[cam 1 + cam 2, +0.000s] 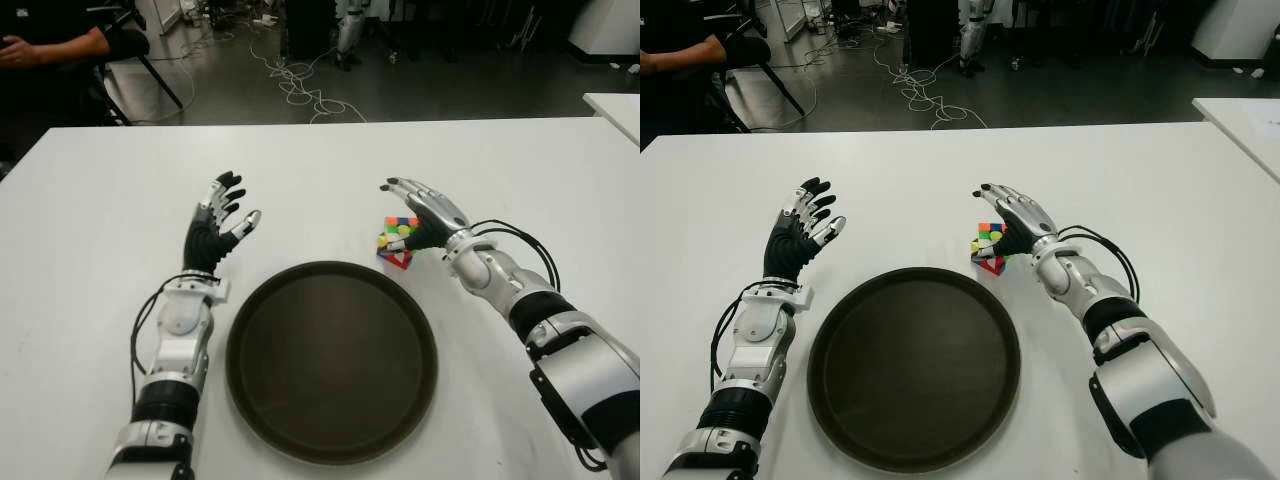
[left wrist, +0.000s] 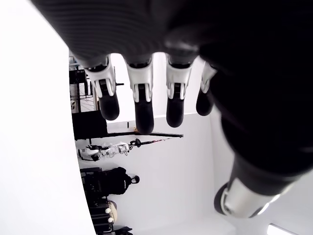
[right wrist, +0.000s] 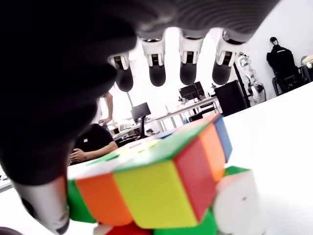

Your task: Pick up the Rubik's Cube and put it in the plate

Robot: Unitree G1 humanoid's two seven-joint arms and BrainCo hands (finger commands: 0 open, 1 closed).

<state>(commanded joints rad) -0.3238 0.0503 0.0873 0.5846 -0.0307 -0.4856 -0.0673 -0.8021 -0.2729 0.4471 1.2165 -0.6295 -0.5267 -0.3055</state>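
White table point(image 1: 90, 220), right hand point(image 1: 425, 215) spread over Rubik's Cube point(image 1: 398, 240)

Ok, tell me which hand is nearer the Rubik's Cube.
Right. The right hand hovers over the Rubik's Cube, fingers spread, not gripping it. The left hand shows across the table, beyond the plate's far left rim.

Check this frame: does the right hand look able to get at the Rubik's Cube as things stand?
Probably yes. The right hand hangs open right over the Rubik's Cube, its fingers spread above the top face, with nothing between them. The plate lies clear of that approach.
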